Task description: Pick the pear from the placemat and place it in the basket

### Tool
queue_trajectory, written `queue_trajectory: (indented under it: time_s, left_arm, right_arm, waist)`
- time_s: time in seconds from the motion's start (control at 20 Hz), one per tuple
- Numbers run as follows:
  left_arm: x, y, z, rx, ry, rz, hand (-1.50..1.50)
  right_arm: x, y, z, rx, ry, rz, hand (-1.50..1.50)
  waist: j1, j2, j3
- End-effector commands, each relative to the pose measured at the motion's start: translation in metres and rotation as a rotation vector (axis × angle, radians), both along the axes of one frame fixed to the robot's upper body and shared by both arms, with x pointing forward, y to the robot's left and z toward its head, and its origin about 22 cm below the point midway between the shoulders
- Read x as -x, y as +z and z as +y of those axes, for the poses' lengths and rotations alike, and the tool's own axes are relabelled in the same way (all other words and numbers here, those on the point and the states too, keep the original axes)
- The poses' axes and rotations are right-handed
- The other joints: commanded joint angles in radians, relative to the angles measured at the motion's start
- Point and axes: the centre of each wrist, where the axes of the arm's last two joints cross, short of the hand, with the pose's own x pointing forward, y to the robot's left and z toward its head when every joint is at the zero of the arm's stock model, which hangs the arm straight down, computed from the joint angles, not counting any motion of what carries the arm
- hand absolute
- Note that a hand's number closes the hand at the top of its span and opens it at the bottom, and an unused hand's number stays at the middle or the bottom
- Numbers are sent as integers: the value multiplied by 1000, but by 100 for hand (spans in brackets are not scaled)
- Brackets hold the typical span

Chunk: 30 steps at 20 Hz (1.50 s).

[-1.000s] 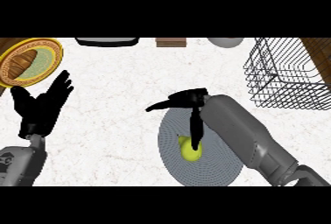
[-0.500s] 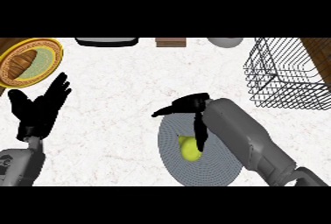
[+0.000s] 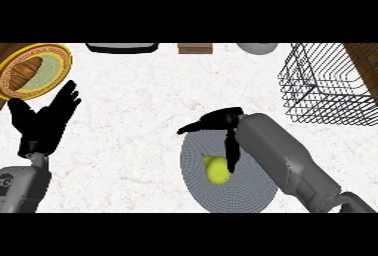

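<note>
Your white speckled counter carries the wire basket at the far right, well apart from the round grey placemat near the front edge. The right hand has sunk a little over the last second; its fingers now reach down beside the yellow pear, apparently touching but not yet curled round it. So you are closing in for the grasp; the pear sits unlifted on the placemat. The left hand rests open at the left.
</note>
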Motion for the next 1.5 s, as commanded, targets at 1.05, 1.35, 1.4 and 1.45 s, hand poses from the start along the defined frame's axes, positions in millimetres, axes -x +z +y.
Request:
queue_trajectory:
  time_s: [1.05, 1.35, 1.4, 1.45]
  left_arm:
    - [9, 6, 1, -12, -2, 11, 0]
    - [7, 17, 4, -16, -1, -3, 0]
    - [7, 6, -5, 3, 9, 7, 0]
    - [22, -10, -5, 2, 22, -3, 0]
  right_arm:
    - [46, -49, 12, 5, 248, -53, 150]
    - [37, -41, 3, 6, 255, -49, 150]
    - [56, -52, 23, -4, 275, -47, 150]
    - [54, -48, 13, -9, 283, -60, 150]
  waist:
    - [-5, -3, 0]
    - [0, -2, 0]
    - [-7, -4, 0]
    - [-9, -6, 0]
